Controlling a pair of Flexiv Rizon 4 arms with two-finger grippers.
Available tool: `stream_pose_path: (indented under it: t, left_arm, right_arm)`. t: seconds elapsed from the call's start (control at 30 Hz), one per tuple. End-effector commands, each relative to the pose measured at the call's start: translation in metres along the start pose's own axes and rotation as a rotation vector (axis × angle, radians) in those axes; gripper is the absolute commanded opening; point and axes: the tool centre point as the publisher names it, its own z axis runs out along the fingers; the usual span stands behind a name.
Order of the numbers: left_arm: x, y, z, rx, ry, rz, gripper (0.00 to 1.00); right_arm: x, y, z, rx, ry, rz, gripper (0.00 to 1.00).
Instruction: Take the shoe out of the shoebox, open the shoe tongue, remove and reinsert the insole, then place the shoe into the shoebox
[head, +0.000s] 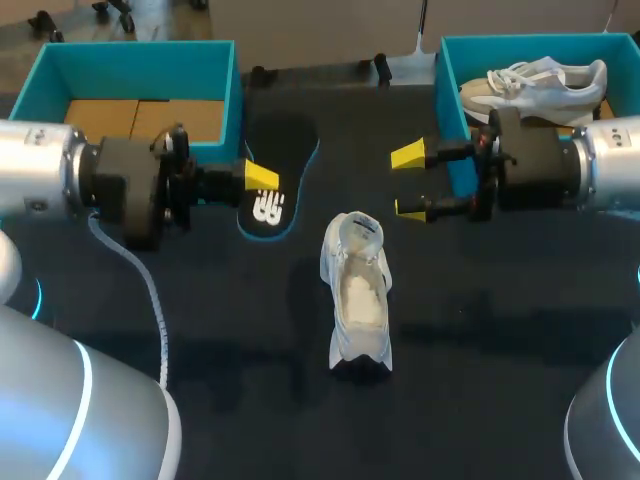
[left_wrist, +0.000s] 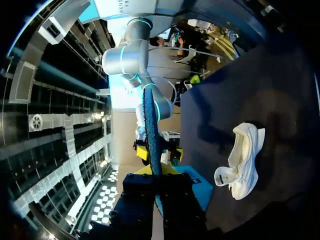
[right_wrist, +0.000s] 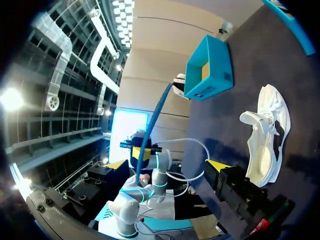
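Lying front-to-back, the shoe rests while left tool pinches insole and right tool gapes wide.

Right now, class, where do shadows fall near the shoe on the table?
Head view: a soft shadow lies on the table beside the shoe. Left wrist view: broader dark patches fall across the table near the shoe. Right wrist view: a shadow darkens the table alongside the shoe.

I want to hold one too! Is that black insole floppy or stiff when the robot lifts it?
Probably bendy: the insole bows in a curve in the right wrist view, with the left gripper pinching just one side edge. Likely light too: edge-on it looks very thin. It might wobble if swung quickly.
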Motion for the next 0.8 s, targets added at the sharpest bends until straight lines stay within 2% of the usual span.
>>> stream_pose_path:
  t: [0.03, 0.4, 0.8]
  left_arm:
    - [0.021, -0.003, 0.003, -0.085, -0.058, 0.338, 0.0]
    - [0.036, 0.0, 0.016, -0.112, -0.052, 0.423, 0.0]
    - [0.041, -0.017, 0.051, -0.096, -0.084, 0.392, 0.0]
  right_arm:
    - [-0.001, 0.0, 0.002, -0.002, 0.0, 0.0, 1.0]
    - [-0.008, -0.004, 0.023, 0.014, 0.039, 0.029, 1.0]
    - [0.0, 0.002, 0.047, 0.026, -0.017, 0.023, 1.0]
